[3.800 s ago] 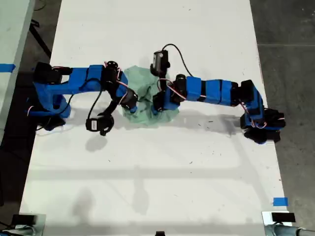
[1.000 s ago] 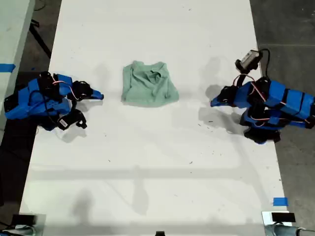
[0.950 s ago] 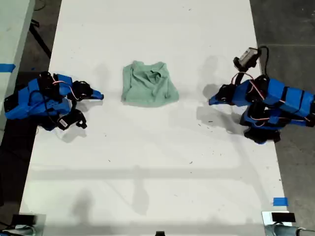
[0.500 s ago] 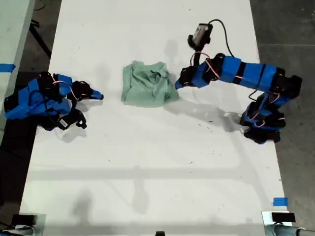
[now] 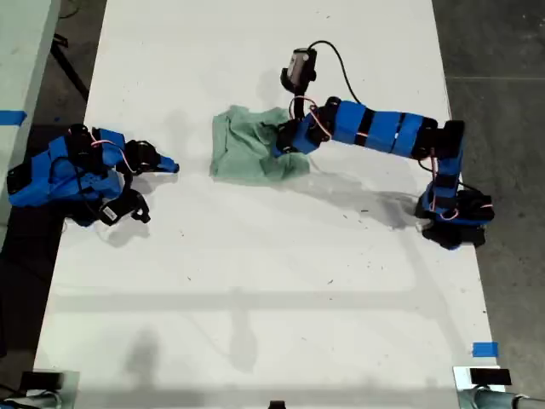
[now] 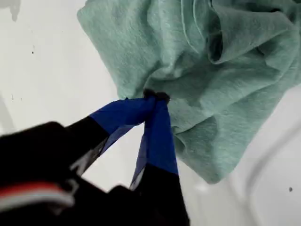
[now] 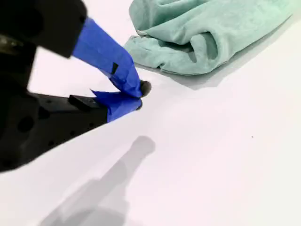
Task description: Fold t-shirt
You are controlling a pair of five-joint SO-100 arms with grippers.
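Note:
The pale mint-green t-shirt (image 5: pixel 243 153) lies as a rumpled, folded bundle on the white table (image 5: pixel 255 298), above the middle of the exterior view. My first gripper (image 5: pixel 279 146) reaches in from the exterior view's right and sits on the bundle's right part. In the first wrist view, its blue-taped tips (image 6: pixel 155 96) meet, pinching a fold of the t-shirt (image 6: pixel 225 61). My second gripper (image 5: pixel 173 167) rests drawn back at the exterior view's left, shut on nothing (image 7: pixel 138 96). The t-shirt (image 7: pixel 207 28) lies a short way beyond it.
Bare white tabletop spreads below the t-shirt in the exterior view. Blue tape marks sit at that view's lower right (image 5: pixel 484 349) and left edge (image 5: pixel 13 117). Dark floor (image 5: pixel 494 51) borders the table on both sides. The first arm's camera cable (image 5: pixel 328 53) loops above the arm.
The first arm has stretched from the exterior view's right edge across to the t-shirt, and its gripper now pinches the cloth. The bundle's right part has stayed much as it was. The second arm has drawn back.

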